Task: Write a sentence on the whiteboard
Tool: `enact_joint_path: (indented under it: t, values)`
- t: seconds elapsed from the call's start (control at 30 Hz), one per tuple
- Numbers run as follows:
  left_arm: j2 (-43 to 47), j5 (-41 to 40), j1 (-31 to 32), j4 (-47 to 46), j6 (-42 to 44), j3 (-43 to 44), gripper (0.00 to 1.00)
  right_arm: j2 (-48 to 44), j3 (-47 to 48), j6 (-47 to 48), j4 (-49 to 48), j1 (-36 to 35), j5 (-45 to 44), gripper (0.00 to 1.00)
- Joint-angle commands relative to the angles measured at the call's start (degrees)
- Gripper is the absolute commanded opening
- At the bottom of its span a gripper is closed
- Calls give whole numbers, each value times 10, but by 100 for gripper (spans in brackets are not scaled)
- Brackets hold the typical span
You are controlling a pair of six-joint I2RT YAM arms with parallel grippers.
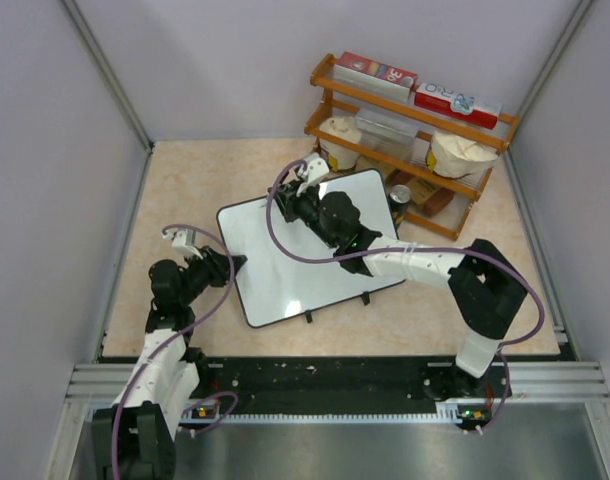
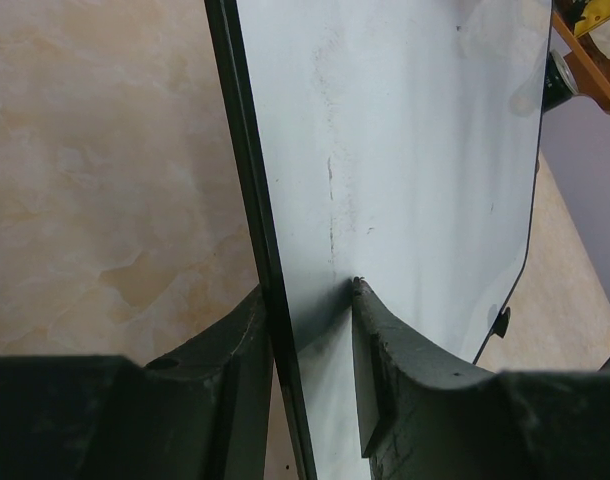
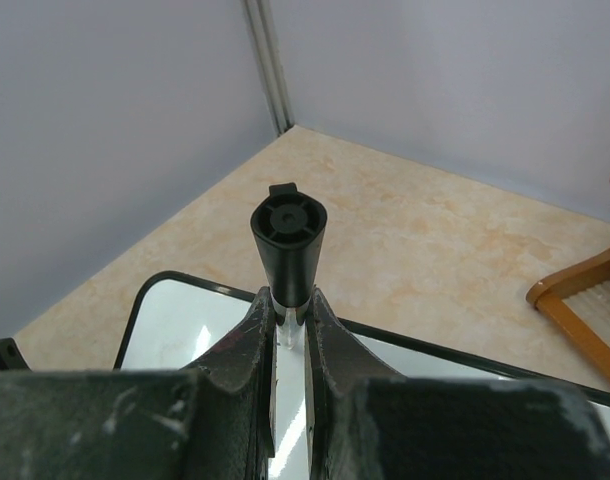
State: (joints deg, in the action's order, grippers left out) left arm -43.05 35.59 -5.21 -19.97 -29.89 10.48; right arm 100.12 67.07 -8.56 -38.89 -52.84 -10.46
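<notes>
as right arm [image 1: 415, 262] overhangs whiteboard [image 1: 275, 270], fingers [image 3: 250, 340] pinch marker [image 3: 288, 235].

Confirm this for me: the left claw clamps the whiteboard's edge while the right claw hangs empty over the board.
Not quite. The right claw is not empty: it is shut on a black-ended marker, as the right wrist view shows. The left claw does clamp the edge of the whiteboard.

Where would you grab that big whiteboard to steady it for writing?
By its thin black rim on the left side, coming in from the left. The whiteboard is wide and flat, so only an edge fits in a pinch. The left tool is closed on that edge.
</notes>
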Motion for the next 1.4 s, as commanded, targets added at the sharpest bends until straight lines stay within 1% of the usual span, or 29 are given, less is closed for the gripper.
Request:
enact_joint_path:
  t: [0.0, 0.23, 0.33, 0.53, 0.63, 1.03, 1.37]
  values:
    - [-4, -11, -1, -22, 35, -6, 0, -25, -14, 19, -6, -7, -44, 0]
    - [-4, -8, -1, -23, 35, -7, 0, -37, -19, 21, -5, -6, -42, 0]
    - [-3, -8, -1, -24, 35, -7, 0, -45, -25, 15, -9, -6, -20, 0]
    - [-3, -8, -1, -24, 36, -7, 0, -56, -35, -2, -38, -7, 59, 0]
    - [-2, -9, -1, -24, 36, -7, 0, -57, -33, -10, -50, -7, 70, 0]
    - [-4, -7, -1, -24, 36, -7, 0, -34, -8, -4, -37, -7, 37, 0]
    - [-3, -8, -1, -26, 35, -8, 0, -25, -23, -5, -39, -7, 29, 0]
